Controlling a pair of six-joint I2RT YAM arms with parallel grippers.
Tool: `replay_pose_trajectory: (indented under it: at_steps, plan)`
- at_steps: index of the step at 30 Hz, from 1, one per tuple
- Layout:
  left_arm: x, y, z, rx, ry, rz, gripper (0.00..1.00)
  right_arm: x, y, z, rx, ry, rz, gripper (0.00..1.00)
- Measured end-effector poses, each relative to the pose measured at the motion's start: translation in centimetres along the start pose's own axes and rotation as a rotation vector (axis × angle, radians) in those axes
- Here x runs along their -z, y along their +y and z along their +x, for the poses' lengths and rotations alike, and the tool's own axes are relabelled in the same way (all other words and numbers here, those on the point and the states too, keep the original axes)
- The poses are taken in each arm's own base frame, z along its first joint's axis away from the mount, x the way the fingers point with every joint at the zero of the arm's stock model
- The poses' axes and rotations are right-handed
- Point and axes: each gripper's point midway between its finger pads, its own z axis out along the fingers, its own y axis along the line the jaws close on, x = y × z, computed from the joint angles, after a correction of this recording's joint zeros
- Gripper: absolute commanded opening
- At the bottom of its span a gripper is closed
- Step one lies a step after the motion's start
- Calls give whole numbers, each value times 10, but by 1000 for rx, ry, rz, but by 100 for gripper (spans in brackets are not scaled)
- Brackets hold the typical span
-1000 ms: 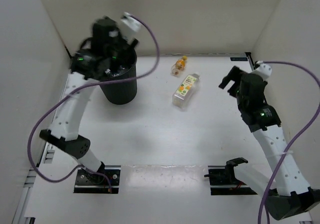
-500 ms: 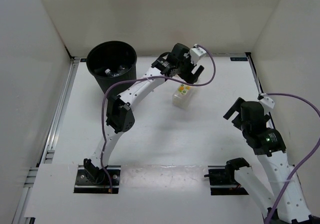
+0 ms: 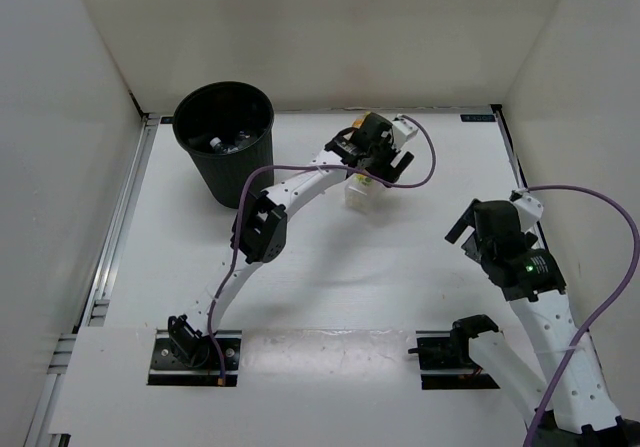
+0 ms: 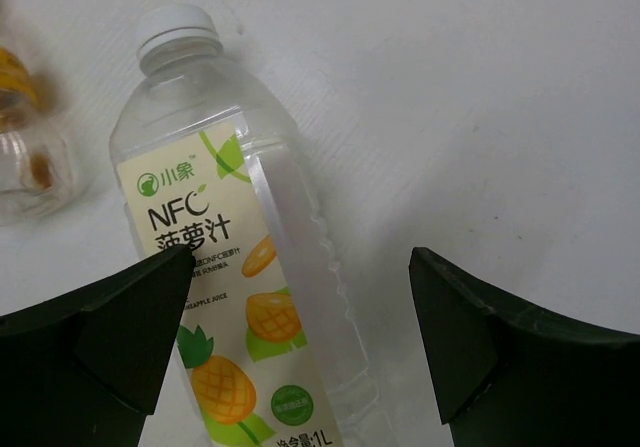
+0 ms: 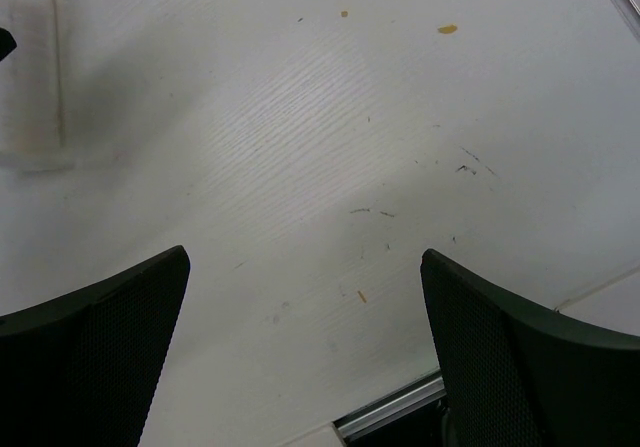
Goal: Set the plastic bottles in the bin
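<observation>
Two bottles lie out on the table (image 3: 330,277), both toward the far side, right of the bin (image 3: 238,179). The one I'm after is the pineapple-labelled bottle (image 4: 235,267), on its side with its white cap pointing away. A small orange bottle (image 4: 25,152) sits just beyond it, close but apart. Pale caps show down inside the bin.

I judge the labelled bottle light and thin-walled. It looks clear, though I can't tell whether it's empty, and a hard squeeze would dent it. The glossy label is probably slippery, and the body may roll. I'd grip across the middle of the body, over the label, not at the tapered neck.

My left gripper (image 4: 300,267) hangs right above it with the fingers spread wide, straddling it, holding nothing. The bottle sits nearer one finger than the other, so I'd centre before closing.

My right gripper (image 5: 305,257) is also spread wide and empty, over bare table on the right, well clear.
</observation>
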Motion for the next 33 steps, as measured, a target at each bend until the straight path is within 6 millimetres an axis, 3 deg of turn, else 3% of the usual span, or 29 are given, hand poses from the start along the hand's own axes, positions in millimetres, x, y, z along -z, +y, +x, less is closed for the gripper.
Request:
replay_pose_trajectory:
  at_steps: [8, 15, 28, 30, 33]
  plan:
    - [-2, 19, 11, -12, 33, -122, 100, 3, -1, -1, -7, -13, -10, 100]
    - [-6, 17, 23, -83, 65, -179, 100, 0, -3, 3, 20, 0, 0, 100]
    - [-13, 20, 28, -26, 8, 25, 100, -5, -3, 3, 74, 13, 12, 100]
    - [-13, 20, 35, -11, 16, 70, 100, -4, -3, 3, 76, 11, 10, 100]
    - [-14, 16, 64, 1, 93, 101, 100, -4, -3, 3, 79, 10, 8, 100]
